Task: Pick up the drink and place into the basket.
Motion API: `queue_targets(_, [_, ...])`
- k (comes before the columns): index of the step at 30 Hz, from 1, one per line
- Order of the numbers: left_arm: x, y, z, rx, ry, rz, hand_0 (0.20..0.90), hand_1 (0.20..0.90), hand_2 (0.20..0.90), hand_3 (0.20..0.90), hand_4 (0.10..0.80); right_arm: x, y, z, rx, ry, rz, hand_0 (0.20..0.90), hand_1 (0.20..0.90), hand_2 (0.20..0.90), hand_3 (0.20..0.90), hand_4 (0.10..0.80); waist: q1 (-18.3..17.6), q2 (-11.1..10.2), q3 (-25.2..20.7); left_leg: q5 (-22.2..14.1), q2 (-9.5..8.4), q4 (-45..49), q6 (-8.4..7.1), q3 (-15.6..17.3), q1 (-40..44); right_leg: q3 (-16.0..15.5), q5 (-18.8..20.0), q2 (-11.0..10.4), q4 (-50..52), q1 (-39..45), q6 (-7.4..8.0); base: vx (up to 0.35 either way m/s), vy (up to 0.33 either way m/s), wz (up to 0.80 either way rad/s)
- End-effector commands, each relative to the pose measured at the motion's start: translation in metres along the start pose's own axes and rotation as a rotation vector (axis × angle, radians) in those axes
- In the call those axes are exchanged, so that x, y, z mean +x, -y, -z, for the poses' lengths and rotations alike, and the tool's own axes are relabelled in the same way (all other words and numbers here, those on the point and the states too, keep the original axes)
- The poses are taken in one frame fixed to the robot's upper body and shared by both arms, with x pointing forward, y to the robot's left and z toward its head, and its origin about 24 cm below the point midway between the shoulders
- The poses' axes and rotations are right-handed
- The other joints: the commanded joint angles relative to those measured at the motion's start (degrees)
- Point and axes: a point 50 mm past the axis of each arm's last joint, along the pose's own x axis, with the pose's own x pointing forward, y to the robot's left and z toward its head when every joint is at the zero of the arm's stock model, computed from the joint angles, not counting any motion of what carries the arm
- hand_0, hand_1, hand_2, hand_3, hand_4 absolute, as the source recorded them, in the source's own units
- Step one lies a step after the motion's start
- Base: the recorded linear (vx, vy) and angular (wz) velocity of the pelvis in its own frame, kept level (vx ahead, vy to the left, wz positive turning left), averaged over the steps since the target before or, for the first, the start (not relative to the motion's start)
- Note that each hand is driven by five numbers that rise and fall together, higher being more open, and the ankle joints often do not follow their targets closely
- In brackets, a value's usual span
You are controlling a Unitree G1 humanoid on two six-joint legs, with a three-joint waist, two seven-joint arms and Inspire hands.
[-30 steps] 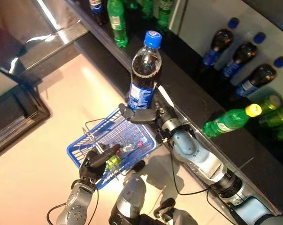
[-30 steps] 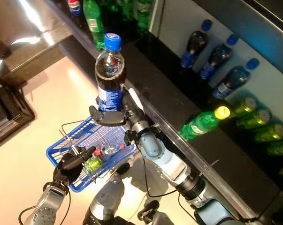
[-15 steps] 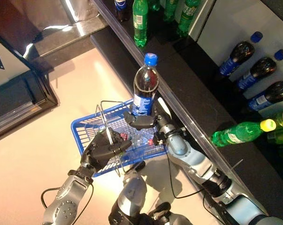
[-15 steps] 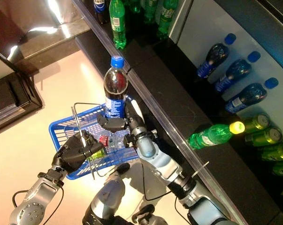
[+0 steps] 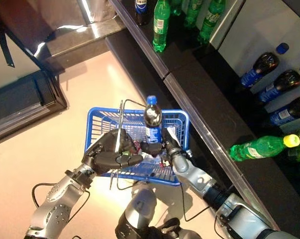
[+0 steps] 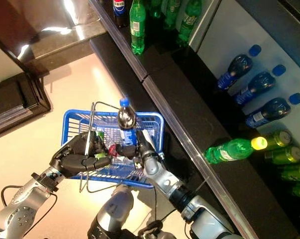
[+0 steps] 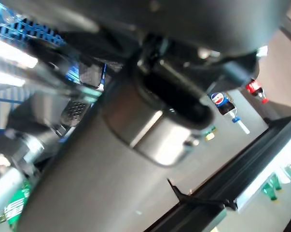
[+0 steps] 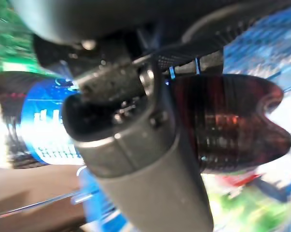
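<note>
The drink is a dark cola bottle (image 5: 152, 121) with a blue cap and blue label. It stands upright inside the blue basket (image 5: 104, 117), also in the right eye view (image 6: 126, 124). My right hand (image 5: 157, 147) is shut on its lower part, and the right wrist view shows the bottle (image 8: 227, 121) against my thumb (image 8: 135, 145). My left hand (image 5: 110, 152) is shut on the basket's wire handles (image 5: 119, 119) and holds it raised in front. Other drinks lie in the basket's bottom (image 6: 107, 148).
A dark shelf edge (image 5: 199, 124) runs diagonally just right of the basket. Green bottles (image 5: 161, 22) stand at the top, blue-capped cola bottles (image 5: 259, 69) and a green bottle (image 5: 261, 147) stand at the right. A dark cabinet (image 5: 20, 99) stands at the left.
My right hand has lowered the cola bottle down into the blue basket. My left hand has brought the basket higher and further under it. The camera has shifted too.
</note>
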Motion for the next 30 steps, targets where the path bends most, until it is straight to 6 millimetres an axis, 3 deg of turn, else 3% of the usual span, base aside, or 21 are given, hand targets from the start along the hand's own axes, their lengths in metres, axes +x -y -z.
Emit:
queue_targets(1, [0.009,0.098,-0.107,0.293,0.675,0.661,0.300,0.300,0.300,0.200,0.100,-0.012,-0.047,-0.047,0.017,0.258,-0.115,0.300,0.300,0.300,0.200,0.100,-1.1,0.1,-13.1,-0.6,1.52,0.8,1.50,1.8,-0.4,-0.2,3.6,-0.5,0.8,-1.3,-2.44,-0.022,0.000,0.15])
queue_targets(8, [0.013,0.105,-0.115,0.348,0.716,0.670,0.300,0.300,0.300,0.200,0.100,-0.006,-0.052,-0.025,-0.141,0.194,-0.129,0.300,0.300,0.300,0.200,0.100,-1.0,0.2,-12.2,-0.5,0.96,0.6,1.61,1.3,-1.4,-0.5,4.0,-1.2,1.0,-2.3,-1.83,-0.005,0.001,0.02])
queue_targets(15, [0.008,0.109,-0.116,0.361,0.749,0.690,0.300,0.300,0.300,0.200,0.100,-0.003,-0.042,0.000,-0.382,0.163,-0.115,0.300,0.300,0.300,0.200,0.100,-0.6,0.4,-10.9,0.1,0.51,-0.5,2.06,0.8,-2.4,-0.6,4.6,-1.3,0.5,-3.6,-1.23,-0.043,-0.008,0.01])
queue_targets(21, [0.007,0.113,-0.117,0.377,0.758,0.701,0.300,0.300,0.300,0.200,0.100,0.002,-0.025,0.046,-0.586,-0.063,-0.087,0.300,0.300,0.300,0.200,0.100,0.0,0.3,-10.1,0.4,0.22,-1.0,2.27,0.6,-2.8,-0.9,4.9,-1.3,0.5,-4.1,-1.05,-0.010,-0.005,0.00])
queue_targets(30, [0.012,0.123,-0.114,0.383,0.749,0.723,0.300,0.300,0.300,0.200,0.100,0.004,-0.004,0.079,-0.894,-0.359,-0.132,0.300,0.300,0.300,0.200,0.100,1.3,0.1,-9.2,1.2,0.13,-2.2,2.73,-0.2,-2.6,-1.5,5.3,-1.2,0.5,-4.0,-0.91,0.003,-0.002,0.00])
